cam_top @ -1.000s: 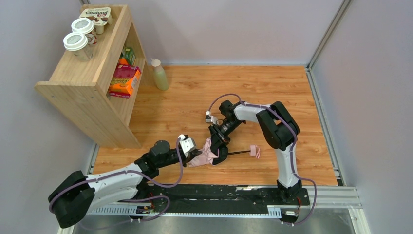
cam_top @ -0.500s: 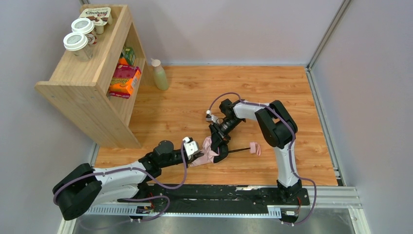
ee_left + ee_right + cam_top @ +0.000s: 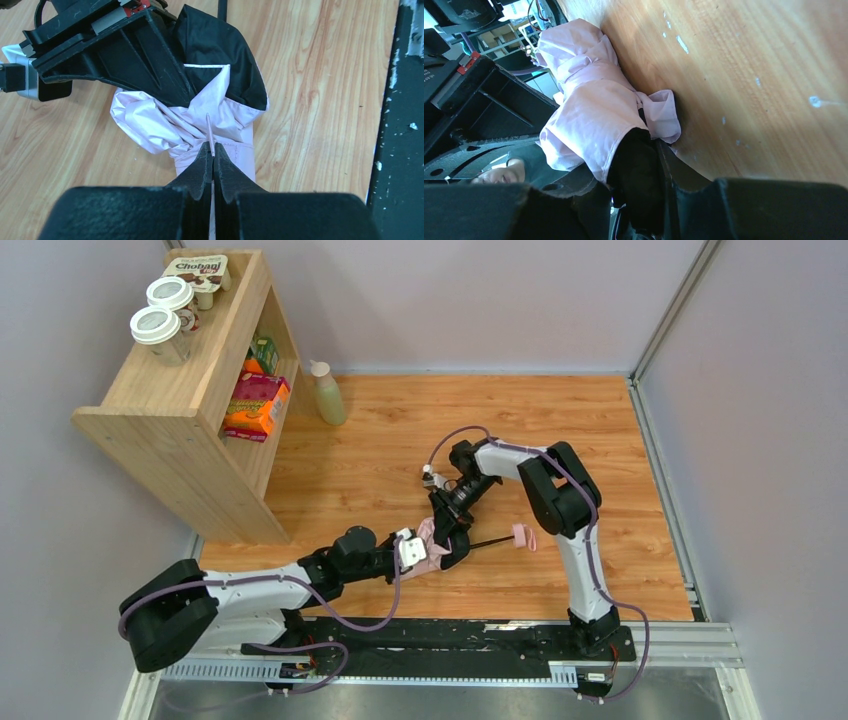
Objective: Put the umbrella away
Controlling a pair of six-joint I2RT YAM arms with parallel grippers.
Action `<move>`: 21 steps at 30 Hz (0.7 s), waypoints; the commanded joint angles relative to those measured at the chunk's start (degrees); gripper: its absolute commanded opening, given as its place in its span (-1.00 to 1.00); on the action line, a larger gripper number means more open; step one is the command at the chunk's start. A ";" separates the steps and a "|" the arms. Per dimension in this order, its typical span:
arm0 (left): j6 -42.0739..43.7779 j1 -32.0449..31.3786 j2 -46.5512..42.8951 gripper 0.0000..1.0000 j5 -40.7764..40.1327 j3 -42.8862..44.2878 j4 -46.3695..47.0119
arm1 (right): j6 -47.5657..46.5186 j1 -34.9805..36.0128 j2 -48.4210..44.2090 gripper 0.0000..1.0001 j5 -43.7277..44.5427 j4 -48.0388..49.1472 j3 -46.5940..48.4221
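The umbrella (image 3: pixel 432 540) lies on the wooden table, its pale pink canopy (image 3: pixel 150 122) bunched up and its black lining (image 3: pixel 212 55) showing. A thin black shaft (image 3: pixel 488 541) runs right to the pink handle (image 3: pixel 521 536). My left gripper (image 3: pixel 210 148) is shut on a thin pink fold of the canopy's near end. From the far side, my right gripper (image 3: pixel 636 160) is shut around the bundled canopy (image 3: pixel 589 115) close to the shaft. In the top view the two grippers, left (image 3: pixel 426 553) and right (image 3: pixel 450 543), sit almost touching.
A wooden shelf (image 3: pixel 190 410) stands at the far left, with lidded cups (image 3: pixel 160 328) on top and boxes (image 3: pixel 256 405) inside. A pale green bottle (image 3: pixel 328 394) stands beside it. A black rail (image 3: pixel 450 635) borders the near edge.
My left arm has stretched to the right, carrying its gripper and the canopy's end closer to the right gripper. The canopy is more bunched. The handle has shifted slightly.
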 commanded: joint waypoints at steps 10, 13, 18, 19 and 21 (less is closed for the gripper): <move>5.71 -9.73 8.80 -1.00 5.33 6.71 -6.65 | -3.38 -3.10 8.57 -1.00 15.85 0.26 11.33; 5.36 -9.82 10.47 -1.00 5.94 7.51 -8.76 | -3.11 -3.80 8.75 -1.00 15.86 0.35 12.29; 3.78 -9.82 13.72 -1.00 9.45 10.31 -11.75 | -3.38 -4.76 8.57 -1.00 16.38 -0.27 13.44; 2.99 -9.82 15.29 -1.00 12.15 11.71 -12.63 | -3.46 -4.85 8.48 -1.00 16.47 -0.35 13.53; 1.76 -9.82 18.18 -1.00 15.76 13.04 -13.77 | -3.55 -5.20 8.13 -1.00 16.90 -0.53 13.79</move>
